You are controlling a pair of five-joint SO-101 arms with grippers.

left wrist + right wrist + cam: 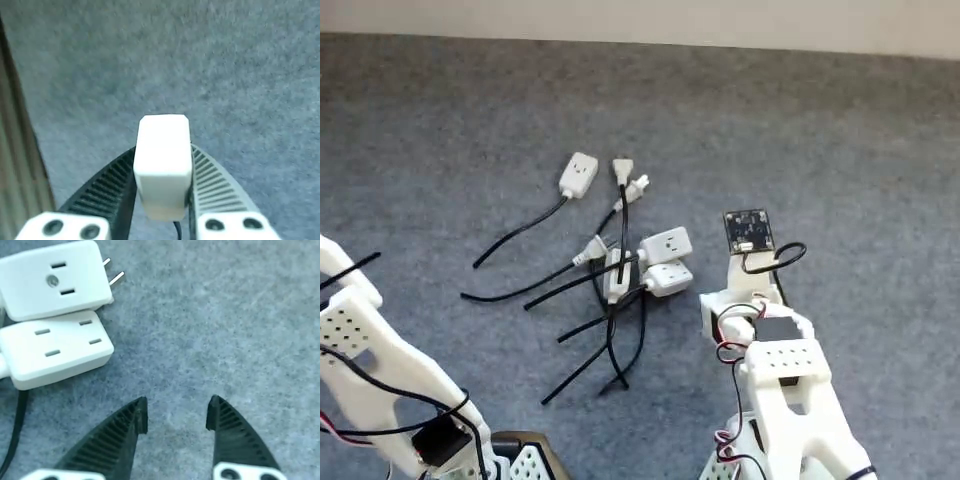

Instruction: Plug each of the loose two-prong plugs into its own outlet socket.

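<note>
We clamp what seems a socket block in our left gripper for mating, our right gripper part open beside an outlet socket.

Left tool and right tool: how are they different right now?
The left tool is shut on a white block; the right tool is open and holds nothing. The left tool has grey mat ahead of it; the right tool has a white socket close by. Both have black ribbed fingers.
</note>
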